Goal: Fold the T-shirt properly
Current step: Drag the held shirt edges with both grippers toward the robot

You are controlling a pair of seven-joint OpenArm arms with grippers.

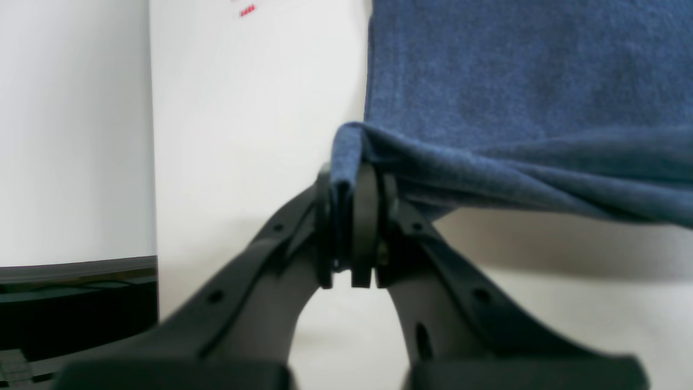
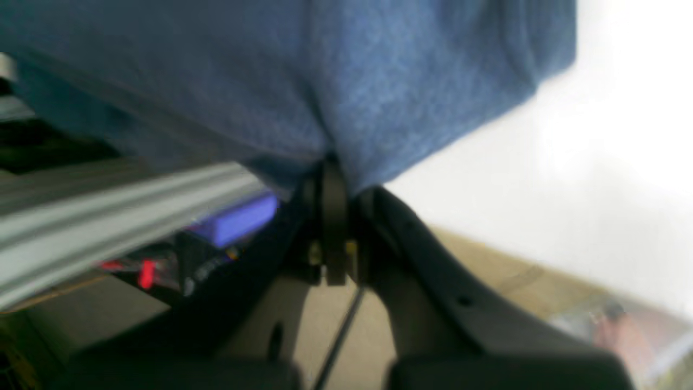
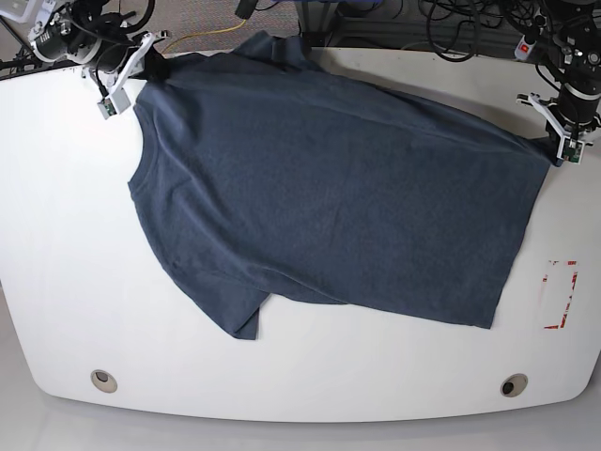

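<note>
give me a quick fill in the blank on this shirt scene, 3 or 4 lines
1. Both grippers are shut on the ____.
2. The T-shirt lies spread on a ____ table.
3. The left gripper pinches a ____ of the cloth.
4. In the base view the right gripper is at the far ____ corner of the table.

Missing words: T-shirt; white; corner; left

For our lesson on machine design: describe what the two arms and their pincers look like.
Each pincer, left and right, has two matt black curved fingers with small round holes. From the base view, the arm ends carry white brackets, black housings and tangled black cables; a red tag sits near the left arm.
</note>
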